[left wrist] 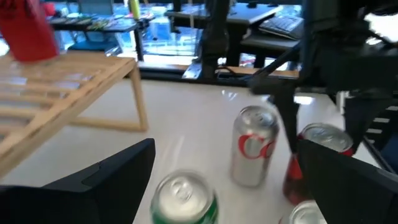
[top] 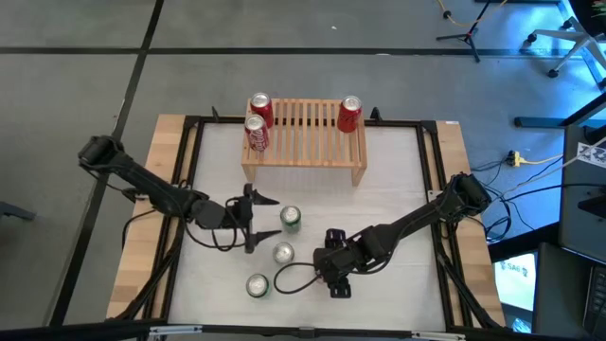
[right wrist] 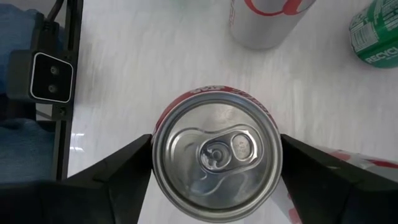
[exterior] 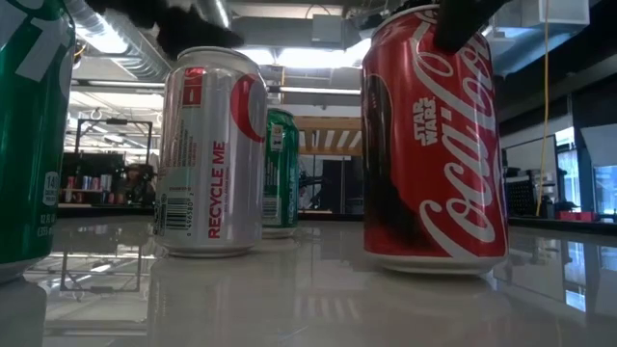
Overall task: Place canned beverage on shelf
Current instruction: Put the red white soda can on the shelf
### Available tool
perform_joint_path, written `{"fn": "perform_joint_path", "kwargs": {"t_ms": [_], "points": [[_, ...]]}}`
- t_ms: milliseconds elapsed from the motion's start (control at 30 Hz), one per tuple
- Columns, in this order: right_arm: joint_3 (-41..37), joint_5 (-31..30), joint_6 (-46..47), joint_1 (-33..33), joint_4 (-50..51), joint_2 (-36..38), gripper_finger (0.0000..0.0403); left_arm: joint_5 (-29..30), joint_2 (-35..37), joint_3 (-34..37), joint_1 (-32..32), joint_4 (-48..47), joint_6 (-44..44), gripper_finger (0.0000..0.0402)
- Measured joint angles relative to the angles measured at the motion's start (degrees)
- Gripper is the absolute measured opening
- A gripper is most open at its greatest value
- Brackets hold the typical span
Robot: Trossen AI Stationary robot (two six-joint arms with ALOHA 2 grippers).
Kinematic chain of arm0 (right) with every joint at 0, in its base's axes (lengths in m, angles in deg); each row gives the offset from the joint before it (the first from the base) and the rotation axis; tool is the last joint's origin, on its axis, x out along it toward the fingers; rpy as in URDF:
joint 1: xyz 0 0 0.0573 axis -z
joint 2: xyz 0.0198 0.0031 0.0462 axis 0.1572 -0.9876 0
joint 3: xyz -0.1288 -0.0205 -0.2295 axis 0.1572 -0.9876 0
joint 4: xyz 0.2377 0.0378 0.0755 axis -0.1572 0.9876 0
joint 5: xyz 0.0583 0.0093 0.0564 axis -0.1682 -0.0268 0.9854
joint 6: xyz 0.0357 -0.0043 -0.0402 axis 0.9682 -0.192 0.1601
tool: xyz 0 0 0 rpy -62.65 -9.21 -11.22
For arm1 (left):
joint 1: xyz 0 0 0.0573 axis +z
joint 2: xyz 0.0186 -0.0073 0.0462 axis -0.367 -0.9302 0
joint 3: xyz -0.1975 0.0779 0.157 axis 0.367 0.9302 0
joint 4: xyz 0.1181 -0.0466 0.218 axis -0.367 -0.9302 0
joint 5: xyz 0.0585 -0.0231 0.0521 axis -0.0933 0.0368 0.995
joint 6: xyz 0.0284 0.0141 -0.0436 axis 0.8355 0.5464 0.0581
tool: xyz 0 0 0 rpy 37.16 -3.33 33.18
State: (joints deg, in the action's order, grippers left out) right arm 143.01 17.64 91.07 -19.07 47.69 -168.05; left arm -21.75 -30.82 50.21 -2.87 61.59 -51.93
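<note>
Right wrist view alone shows right pincer (right wrist: 214, 163) clamping the red can (right wrist: 216, 162); left pincer (top: 254, 217) gapes open.

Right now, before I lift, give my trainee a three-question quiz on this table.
1. How many red cans stand on the shelf?
2. True or false: the right gripper has its fingers on either side of a red can standing on the table.
3. Which can is the left gripper open towards: A green can, B silver can, C a can on the shelf?

Key: 1. Three. 2. True. 3. A.
</note>
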Motion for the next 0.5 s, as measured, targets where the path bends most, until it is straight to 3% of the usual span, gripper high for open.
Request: {"fn": "perform_joint_path", "kwargs": {"t_ms": [267,500], "points": [[0.0,0.0,-0.02,0.0,0.11,0.0,0.031,0.66,3.25,10.29,0.0,14.59,1.34,0.0381],[0.0,0.0,-0.06,0.0,0.15,0.0,0.031,0.63,3.36,14.56,0.0,22.62,3.83,0.0381]]}}
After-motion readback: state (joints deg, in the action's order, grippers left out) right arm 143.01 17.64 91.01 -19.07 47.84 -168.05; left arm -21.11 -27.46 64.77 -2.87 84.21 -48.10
